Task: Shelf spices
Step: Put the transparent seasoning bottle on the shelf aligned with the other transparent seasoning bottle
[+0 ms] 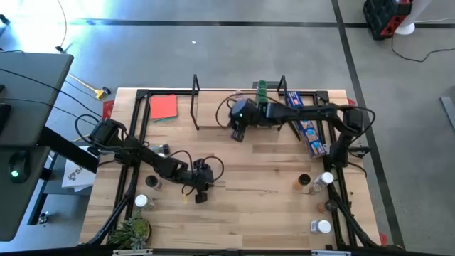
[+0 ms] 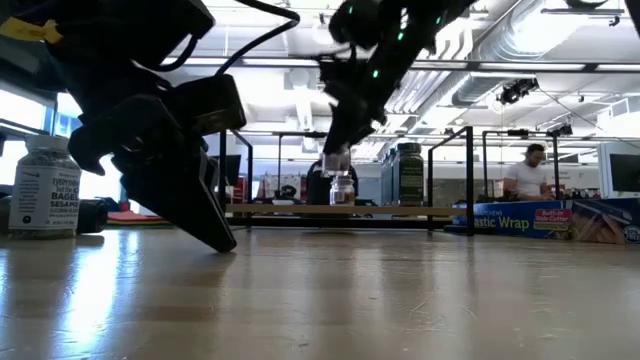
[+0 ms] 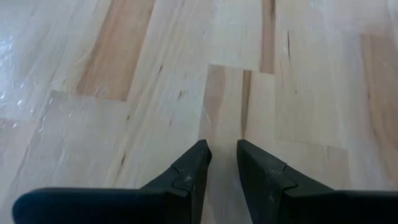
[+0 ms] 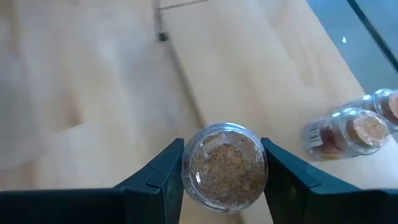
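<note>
My right gripper [image 1: 238, 130] is shut on a clear spice jar [image 4: 225, 165] with brownish contents. It holds the jar in the air just in front of the shelf [image 2: 340, 210], a low wooden board between black end frames. A green-capped jar [image 1: 261, 89] stands on that board toward its right end. My left gripper [image 3: 222, 149] is low over the bare tabletop at the near left. Its fingers are a little apart with nothing between them. More jars stand or lie at the table's left [image 1: 153, 183] and right [image 1: 325, 179]. My right gripper pinches the jar's round wall [image 4: 186, 168] between its two fingers [image 4: 158, 180], one on each side. The fingers slant down toward the shelf. The jar hangs below them [image 2: 342, 188], lifted clear of table and board, one round end facing the wrist camera.
A long blue package [image 1: 306, 124] lies right of the shelf and a red card [image 1: 163, 107] lies left of it. A large seasoning jar [image 2: 45, 185] stands at the left. A small plant [image 1: 131, 231] sits at the near left corner. Two jars [image 4: 348, 130] stand on the shelf beyond the held one.
</note>
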Controlling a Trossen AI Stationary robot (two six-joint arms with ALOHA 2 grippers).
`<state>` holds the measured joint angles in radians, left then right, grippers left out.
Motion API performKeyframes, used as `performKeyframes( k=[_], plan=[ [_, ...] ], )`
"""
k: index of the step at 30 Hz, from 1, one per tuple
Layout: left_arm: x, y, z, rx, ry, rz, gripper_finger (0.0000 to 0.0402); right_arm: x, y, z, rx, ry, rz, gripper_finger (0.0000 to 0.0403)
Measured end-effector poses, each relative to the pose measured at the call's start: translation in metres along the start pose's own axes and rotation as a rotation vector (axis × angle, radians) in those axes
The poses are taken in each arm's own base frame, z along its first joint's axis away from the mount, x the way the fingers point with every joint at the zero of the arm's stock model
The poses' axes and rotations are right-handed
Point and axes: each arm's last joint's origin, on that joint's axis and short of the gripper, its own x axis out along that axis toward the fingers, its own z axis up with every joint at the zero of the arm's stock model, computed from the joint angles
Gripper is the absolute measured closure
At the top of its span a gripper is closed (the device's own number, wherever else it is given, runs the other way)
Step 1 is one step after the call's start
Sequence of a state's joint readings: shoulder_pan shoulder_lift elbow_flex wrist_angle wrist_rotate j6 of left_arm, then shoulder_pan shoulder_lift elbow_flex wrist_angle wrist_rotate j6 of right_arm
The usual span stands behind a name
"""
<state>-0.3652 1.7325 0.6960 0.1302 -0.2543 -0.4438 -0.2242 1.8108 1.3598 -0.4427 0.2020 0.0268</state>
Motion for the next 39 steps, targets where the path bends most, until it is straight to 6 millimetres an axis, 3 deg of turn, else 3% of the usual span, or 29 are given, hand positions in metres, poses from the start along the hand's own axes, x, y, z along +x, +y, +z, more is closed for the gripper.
performKeyframes(
  k=[4,8,15,24,27,31,35,39],
  plan=[
    [-0.001,-0.004,-0.002,0.011,-0.010,0.007,0.0315,0.014,-0.022,-0.003,0.093,0.022,-0.027,0.0245],
    [-0.001,-0.005,-0.002,0.008,-0.015,0.013,0.0315,0.026,-0.031,-0.007,0.129,0.053,-0.048,0.0245],
    [-0.001,-0.005,-0.002,0.007,-0.017,0.010,0.0315,0.031,-0.035,-0.009,0.146,0.054,-0.120,0.0196],
    [-0.001,-0.006,-0.001,0.005,-0.024,0.002,0.0315,0.031,-0.037,-0.005,0.125,0.013,-0.151,0.0200],
    [-0.001,-0.006,-0.001,0.004,-0.024,0.001,0.0315,0.023,-0.035,-0.003,0.084,0.006,-0.186,0.0206],
    [-0.001,-0.006,-0.001,0.004,-0.025,0.000,0.0315,-0.010,-0.026,0.007,0.004,-0.053,-0.198,0.0224],
    [-0.001,-0.006,-0.001,0.004,-0.026,-0.001,0.0315,-0.036,-0.022,0.003,-0.042,-0.006,-0.035,0.0256],
    [-0.001,-0.006,-0.001,0.003,-0.027,-0.001,0.0315,-0.027,-0.025,-0.007,-0.008,0.102,0.048,0.0292]
  ],
)
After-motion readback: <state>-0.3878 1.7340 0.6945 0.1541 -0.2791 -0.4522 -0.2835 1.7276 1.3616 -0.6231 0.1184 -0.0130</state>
